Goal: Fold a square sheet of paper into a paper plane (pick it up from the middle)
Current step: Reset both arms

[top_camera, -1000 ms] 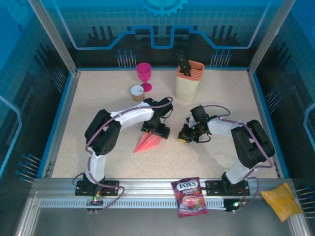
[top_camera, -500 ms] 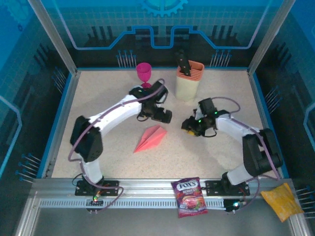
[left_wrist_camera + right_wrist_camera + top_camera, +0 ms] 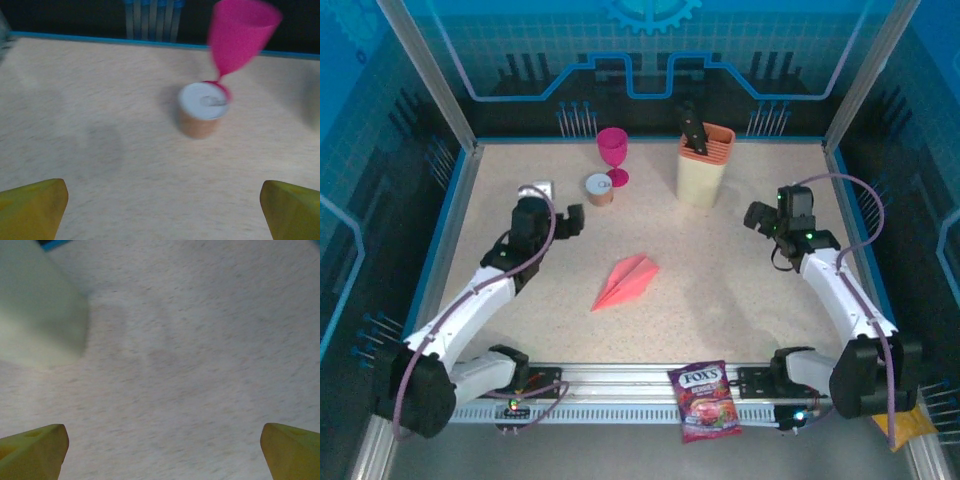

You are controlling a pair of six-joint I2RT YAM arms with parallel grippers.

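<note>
The speckled table [image 3: 512, 317] takes up most of what I see from overhead, with the left arm [image 3: 470, 305] stretched up its left side and the right arm [image 3: 840, 290] up its right. At the far edge stands a beige knife block [image 3: 703, 172] with a black handle sticking out of it. To its left are a magenta goblet [image 3: 613, 150] and a small white-topped can [image 3: 598, 188] just in front of the goblet's foot. A purple candy bag [image 3: 704, 400] lies on the near rail. The paper plane [image 3: 628, 282] rests flat near the middle of the table, touched by nothing. Its long axis runs on a diagonal, with the narrow point toward the near left and the wide tail toward the far right. The left gripper [image 3: 162, 195] has its yellow fingers [image 3: 32, 207] spread wide with nothing between them, and it faces the can and goblet. The right gripper [image 3: 162, 437] is just as wide and empty over bare table, with the foot of the knife block at the edge of its view. So the plane lies nearer me than either hand and inward of both, behind the way they point. I judge the left hand the closer one. Any reach for the plane would mean turning that wrist back toward the centre and coming in across the crease. The fold itself looks finished to me.
</note>
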